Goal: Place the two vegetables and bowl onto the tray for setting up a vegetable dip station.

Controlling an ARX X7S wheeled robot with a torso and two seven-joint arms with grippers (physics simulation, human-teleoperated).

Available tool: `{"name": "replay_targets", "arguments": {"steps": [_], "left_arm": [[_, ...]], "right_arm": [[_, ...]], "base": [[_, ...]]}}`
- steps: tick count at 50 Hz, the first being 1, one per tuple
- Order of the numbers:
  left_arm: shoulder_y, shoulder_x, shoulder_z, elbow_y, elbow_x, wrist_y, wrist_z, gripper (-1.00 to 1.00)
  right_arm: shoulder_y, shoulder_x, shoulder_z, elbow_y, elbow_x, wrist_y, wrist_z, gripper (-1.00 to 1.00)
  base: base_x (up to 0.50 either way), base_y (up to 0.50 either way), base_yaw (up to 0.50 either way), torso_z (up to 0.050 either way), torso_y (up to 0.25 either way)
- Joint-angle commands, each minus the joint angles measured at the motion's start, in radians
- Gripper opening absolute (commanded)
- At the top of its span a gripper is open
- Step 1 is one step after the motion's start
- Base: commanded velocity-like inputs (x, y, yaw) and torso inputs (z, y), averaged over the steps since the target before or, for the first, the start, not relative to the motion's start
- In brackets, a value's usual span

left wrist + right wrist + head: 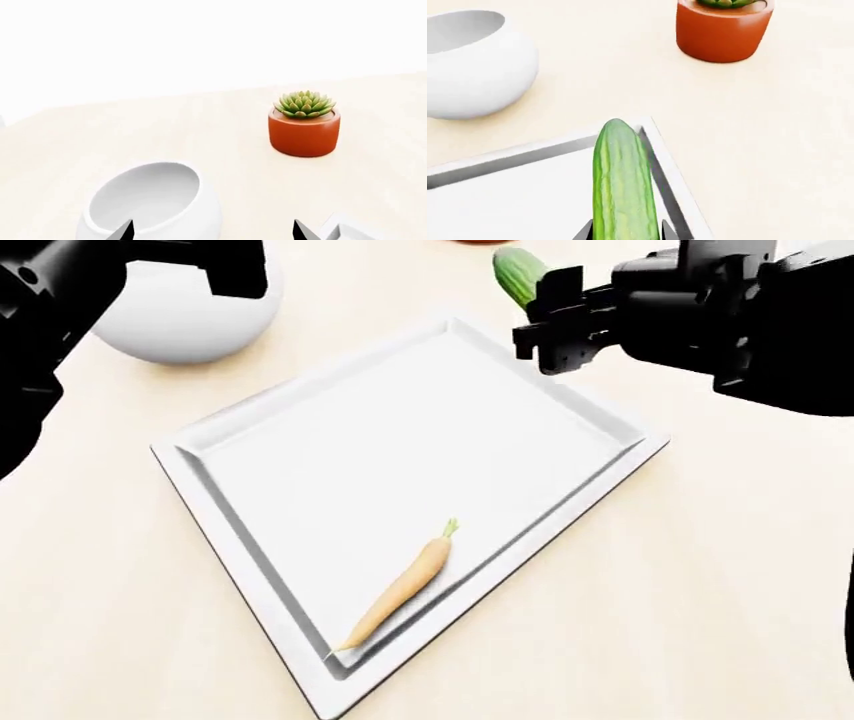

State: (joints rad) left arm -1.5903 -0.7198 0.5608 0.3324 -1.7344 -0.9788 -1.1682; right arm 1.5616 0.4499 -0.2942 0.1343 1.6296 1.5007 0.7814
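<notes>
The carrot (404, 587) lies on the white tray (334, 450), near its front edge. My right gripper (625, 234) is shut on the green cucumber (620, 180) and holds it above the tray's far corner (650, 150); the cucumber also shows in the head view (515, 273), sticking out past the right gripper (541, 310). The white bowl (187, 320) stands on the table beyond the tray's left side. My left gripper (212, 231) is open just above the bowl (150, 200), one fingertip (127, 231) over its rim. In the right wrist view the bowl (474, 65) stands apart from the tray.
A terracotta pot (304, 131) with a green succulent (304, 104) stands on the pale wooden table behind the bowl and tray; it also shows in the right wrist view (724, 30). A tray corner (343, 230) shows beside the left gripper.
</notes>
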Motion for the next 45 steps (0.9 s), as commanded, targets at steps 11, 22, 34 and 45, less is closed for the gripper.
{"name": "replay_targets", "arguments": {"steps": [11,22,34,45], "left_arm": [[-0.008,-0.007,0.001,0.001,-0.007,0.004,-0.003,1.0],[-0.01,-0.01,0.002,0.002,-0.007,0.006,-0.002,1.0],[-0.012,-0.012,0.004,0.0,-0.007,0.009,0.0,1.0],[-0.013,-0.015,0.005,0.003,-0.01,0.011,-0.002,1.0]], "right_arm": [[-0.039,-0.103,-0.139,-0.207,0.482,-0.131,0.477,-1.0],[-0.047,-0.142,-0.224,-0.281,0.553,-0.197,0.567,-1.0],[-0.039,-0.172,-0.302,-0.323,0.615,-0.26,0.629,-1.0],[-0.069,-0.196,-0.325,-0.353,0.621,-0.318,0.636,-1.0]], "base": [[0.0,0.0,0.0,0.0,0.0],[0.0,0.0,0.0,0.0,0.0],[0.0,0.0,0.0,0.0,0.0],[0.0,0.0,0.0,0.0,0.0]]}}
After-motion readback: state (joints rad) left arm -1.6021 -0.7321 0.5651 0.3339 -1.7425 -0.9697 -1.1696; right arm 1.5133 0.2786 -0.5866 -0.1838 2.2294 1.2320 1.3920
